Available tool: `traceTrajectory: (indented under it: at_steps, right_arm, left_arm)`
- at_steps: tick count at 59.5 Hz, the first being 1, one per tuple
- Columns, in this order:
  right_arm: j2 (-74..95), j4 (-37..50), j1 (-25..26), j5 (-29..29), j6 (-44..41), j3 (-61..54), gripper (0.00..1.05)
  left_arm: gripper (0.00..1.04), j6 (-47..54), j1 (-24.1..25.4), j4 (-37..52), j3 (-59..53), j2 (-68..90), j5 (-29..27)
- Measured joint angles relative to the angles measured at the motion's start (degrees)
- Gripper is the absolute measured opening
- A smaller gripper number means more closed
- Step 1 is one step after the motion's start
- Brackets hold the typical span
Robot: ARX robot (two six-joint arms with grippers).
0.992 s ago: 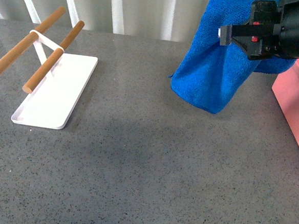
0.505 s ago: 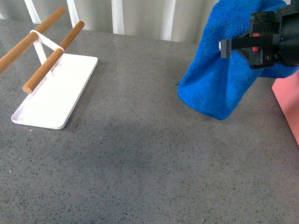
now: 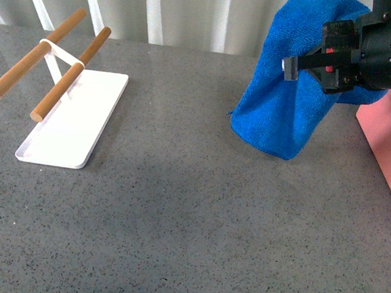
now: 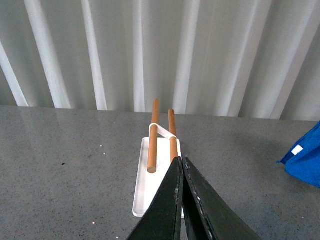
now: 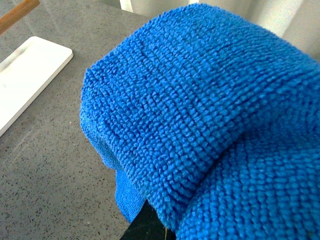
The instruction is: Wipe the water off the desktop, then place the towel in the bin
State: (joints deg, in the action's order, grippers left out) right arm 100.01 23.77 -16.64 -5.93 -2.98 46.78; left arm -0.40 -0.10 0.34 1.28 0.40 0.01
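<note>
i see right tool (image 3: 307,61) holding towel (image 3: 278,119) above the surface (image 3: 177,212), apparently pinched, beside bin (image 3: 387,146); left tool (image 4: 181,170) pressed together.

Finding no legible writing anywhere, even on the small white tag (image 4: 298,149) sitting on the fluffy bright blue microfibre towel (image 3: 285,106).

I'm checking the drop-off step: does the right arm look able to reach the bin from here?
Probably yes: the right end effector grips the towel just beside the bin, with nothing between them; only part of the bin shows.
</note>
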Motion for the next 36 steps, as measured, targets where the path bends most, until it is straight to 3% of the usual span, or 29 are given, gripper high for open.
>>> traceTrajectory:
  at_steps: [9, 13, 29, 36]
  right_arm:
    - [0.39, 0.07, -0.28, 0.13, -0.02, 0.22, 0.06]
    - [0.81, 0.07, -0.33, 0.57, -0.04, 0.24, 0.06]
    - [6.80, -1.18, -1.05, 4.70, -2.40, 3.54, 0.06]
    - [15.43, -4.61, -1.53, 8.81, -6.40, 8.07, 0.06]
  left_arm:
    - [0.04, -0.02, 0.00, -0.31, 0.00, -0.17, 0.00]
    - [0.12, 0.00, 0.00, -0.31, 0.00, -0.17, -0.02]
    - [0.61, 0.00, 0.00, -0.31, 0.00, -0.17, -0.02]
    - [0.89, 0.00, 0.00, -0.31, 0.00, -0.17, -0.02]
